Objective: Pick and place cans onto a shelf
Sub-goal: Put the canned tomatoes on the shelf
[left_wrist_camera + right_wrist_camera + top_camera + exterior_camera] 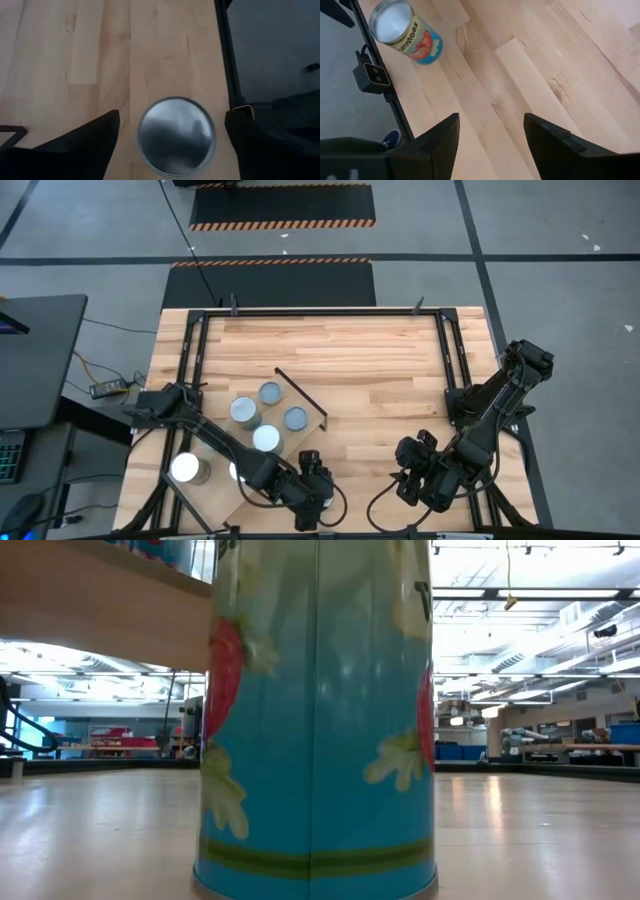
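Blue tomato tin with shiny silver top [176, 136] sits below wide-open left gripper [175, 142] fingers, unheld, ready for grab. Right gripper [490, 137] waits beside tin, half open, empty.

The cans [270, 394] have shiny silver tops. In the low view the near can [318, 720] has a bright blue side with red tomatoes, pale green-white leaves and a green band low down. The can [405, 32] in the right wrist view has the same blue label, a red tomato and dark lettering. The tabletop [380, 370] is light wood in pale and tan strips, edged by a black frame [320, 311]. The shelf [262, 470] is pale plywood with a thin black edge. Both arms are black. The floor [560, 240] is grey, with black mats [282, 206] bordered in orange-and-black stripes.
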Controlling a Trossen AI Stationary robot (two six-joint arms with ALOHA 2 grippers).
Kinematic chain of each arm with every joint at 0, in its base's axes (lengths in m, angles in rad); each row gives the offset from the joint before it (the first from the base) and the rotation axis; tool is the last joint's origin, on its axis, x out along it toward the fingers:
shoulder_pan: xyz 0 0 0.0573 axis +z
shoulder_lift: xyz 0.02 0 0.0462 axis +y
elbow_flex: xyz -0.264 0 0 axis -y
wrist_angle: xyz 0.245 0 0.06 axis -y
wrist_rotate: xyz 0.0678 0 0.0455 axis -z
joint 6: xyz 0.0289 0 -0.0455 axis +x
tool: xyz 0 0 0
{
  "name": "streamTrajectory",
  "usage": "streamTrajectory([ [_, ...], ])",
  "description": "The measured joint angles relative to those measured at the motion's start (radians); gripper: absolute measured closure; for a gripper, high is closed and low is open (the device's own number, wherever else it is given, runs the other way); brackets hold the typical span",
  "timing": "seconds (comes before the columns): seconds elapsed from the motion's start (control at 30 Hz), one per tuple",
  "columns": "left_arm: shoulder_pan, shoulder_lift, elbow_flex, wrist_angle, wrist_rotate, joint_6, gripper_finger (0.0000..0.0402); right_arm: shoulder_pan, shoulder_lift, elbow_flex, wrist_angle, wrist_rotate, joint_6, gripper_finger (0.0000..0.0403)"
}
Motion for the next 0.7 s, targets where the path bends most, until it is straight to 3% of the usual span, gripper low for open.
streamTrajectory([
  [0.7, -0.015, 0.051, -0.005, 0.028, -0.013, -0.082, 0.0033, 0.000, 0.000, 0.000, 0.000, 0.000, 0.009, 0.0174],
])
